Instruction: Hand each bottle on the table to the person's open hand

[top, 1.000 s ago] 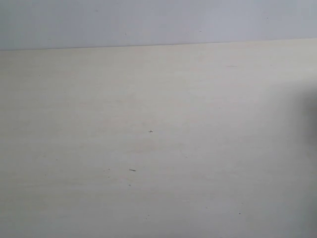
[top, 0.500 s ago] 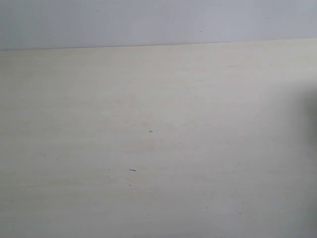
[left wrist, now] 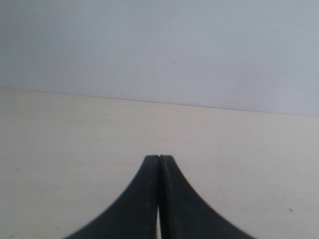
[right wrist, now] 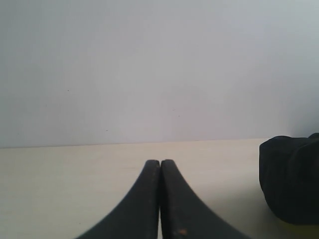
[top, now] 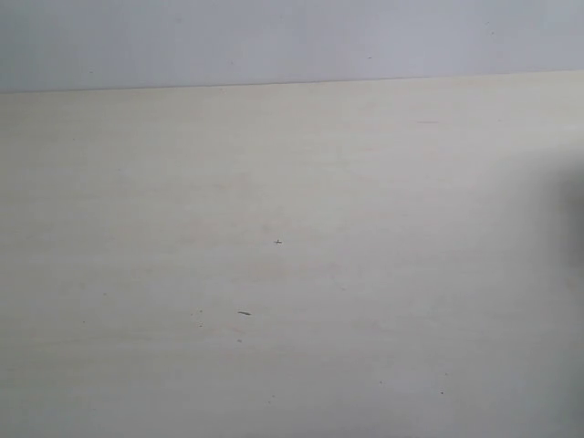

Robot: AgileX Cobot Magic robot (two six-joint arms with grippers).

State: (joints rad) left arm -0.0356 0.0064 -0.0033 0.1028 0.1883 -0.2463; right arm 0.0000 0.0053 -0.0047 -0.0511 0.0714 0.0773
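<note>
Nothing changed in the last second: the table (top: 292,182) shows no bottle and no hand, so I judge the task is either not begun or finished. My left gripper (left wrist: 159,158) and right gripper (right wrist: 160,162) are closed tight, holding nothing. Only a black shape (right wrist: 291,179) sits near the right one.

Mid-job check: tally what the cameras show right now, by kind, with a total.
Bottles: 0 in view
Open hand: 0 in view
Grippers: 2, left gripper and right gripper, both shut and empty
Table: 1
Black object, unidentified, right wrist view only: 1
Total: 4
</note>
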